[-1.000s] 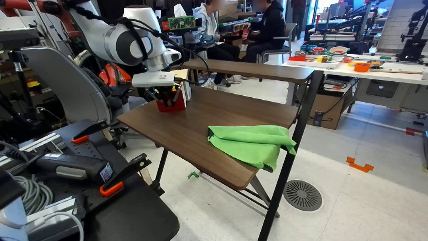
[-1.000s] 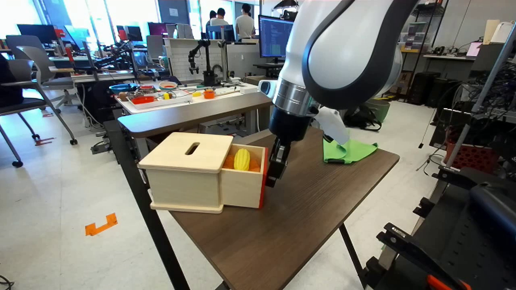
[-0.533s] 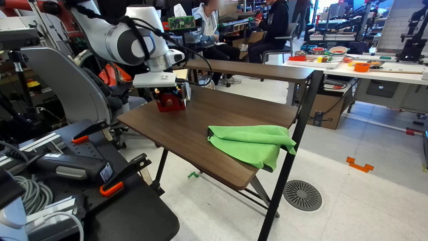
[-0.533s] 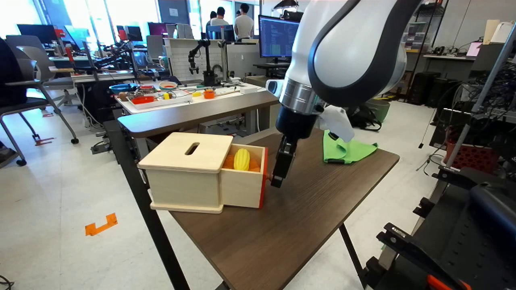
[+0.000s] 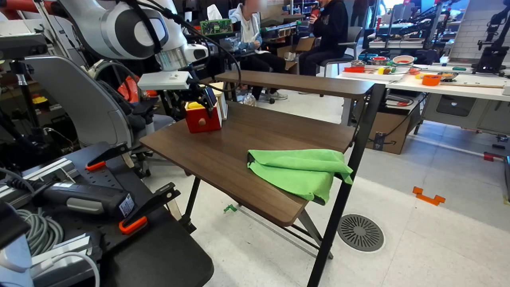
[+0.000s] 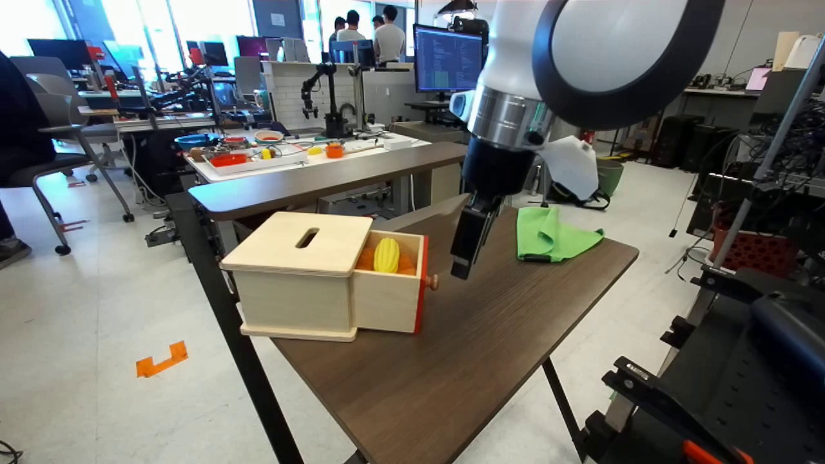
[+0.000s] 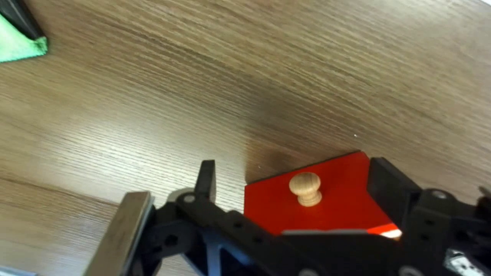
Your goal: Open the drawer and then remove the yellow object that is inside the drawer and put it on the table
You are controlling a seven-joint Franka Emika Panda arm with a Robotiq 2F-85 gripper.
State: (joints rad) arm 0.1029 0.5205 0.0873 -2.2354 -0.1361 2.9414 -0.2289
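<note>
The drawer [image 6: 388, 301] is pulled partway out of its pale wooden box [image 6: 293, 299]. Its red front [image 5: 203, 120] carries a round wooden knob [image 7: 305, 188]. Inside the drawer lies the ridged yellow object [image 6: 387, 256], resting on something orange; in an exterior view only a bit of yellow shows above the front. My gripper [image 7: 294, 165] stands open with nothing held, its fingers wide to either side of the knob in the wrist view. In an exterior view the gripper [image 6: 461, 269] is clear of the knob, out in front of it above the brown table [image 6: 490, 328].
A green cloth [image 5: 299, 171] drapes over the table's edge away from the box. The raised shelf [image 5: 295, 84] runs along the table, behind the box. A black bench [image 5: 159, 251] with clamps stands close by, and an office chair [image 5: 79, 99] is near the arm.
The gripper has opened and let go of the knob. It has then drawn back from the drawer front and risen a little. Drawer and yellow object have stayed put.
</note>
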